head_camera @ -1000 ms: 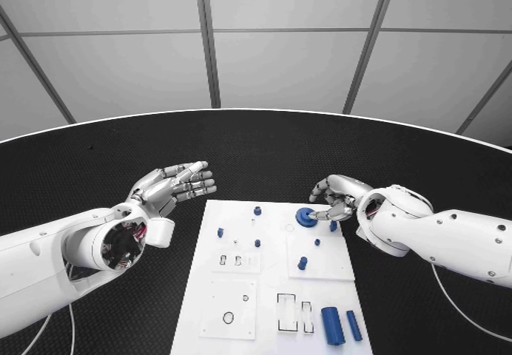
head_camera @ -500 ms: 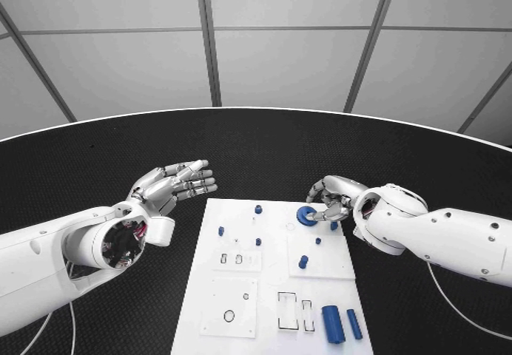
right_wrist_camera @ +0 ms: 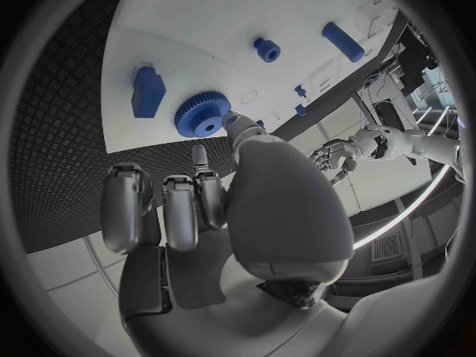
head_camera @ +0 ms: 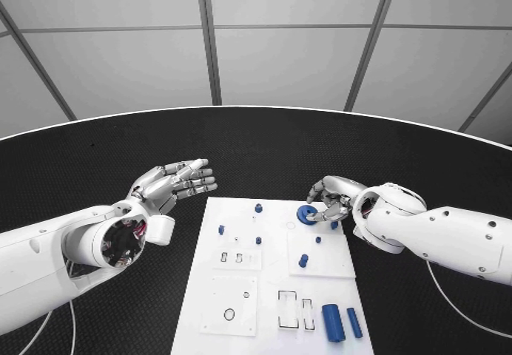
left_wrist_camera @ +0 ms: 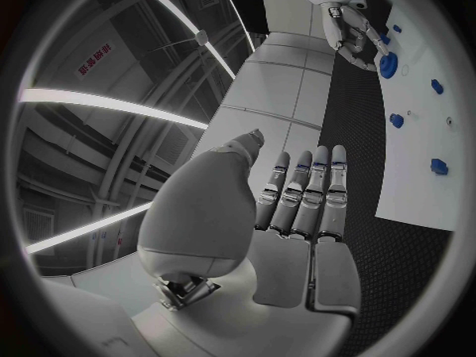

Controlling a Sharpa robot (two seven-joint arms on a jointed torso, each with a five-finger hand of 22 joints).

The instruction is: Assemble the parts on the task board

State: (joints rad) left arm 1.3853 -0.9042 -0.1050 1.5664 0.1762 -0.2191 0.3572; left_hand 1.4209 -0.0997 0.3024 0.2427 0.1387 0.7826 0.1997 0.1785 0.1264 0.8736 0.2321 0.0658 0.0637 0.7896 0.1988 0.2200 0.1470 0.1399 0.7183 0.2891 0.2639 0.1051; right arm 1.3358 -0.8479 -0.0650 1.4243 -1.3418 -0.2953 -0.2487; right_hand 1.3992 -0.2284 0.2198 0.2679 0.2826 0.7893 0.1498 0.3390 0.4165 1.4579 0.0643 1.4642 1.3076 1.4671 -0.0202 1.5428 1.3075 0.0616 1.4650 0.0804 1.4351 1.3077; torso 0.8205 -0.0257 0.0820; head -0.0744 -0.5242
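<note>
The white task board (head_camera: 320,281) lies in the middle of the black table. A blue gear (head_camera: 306,215) sits at the board's far right part, also seen from the right wrist (right_wrist_camera: 203,115) and the left wrist (left_wrist_camera: 388,65). My right hand (head_camera: 333,198) reaches in from the board's right edge and holds thumb and a fingertip at the gear's rim, not yet closed on it. A small blue block (right_wrist_camera: 147,91) lies on the board just beside the gear. My left hand (head_camera: 173,185) hovers open, fingers stretched out, off the board's far left corner and holds nothing.
Several small blue pegs (head_camera: 257,208) stand on the board's far half. Two blue cylinders (head_camera: 332,324) lie side by side at its near right end, next to black outlined slots (head_camera: 286,310). Black table surface surrounds the board.
My right hand has edged slightly left with the gear at its fingertips. The left hand has stayed where it was.
</note>
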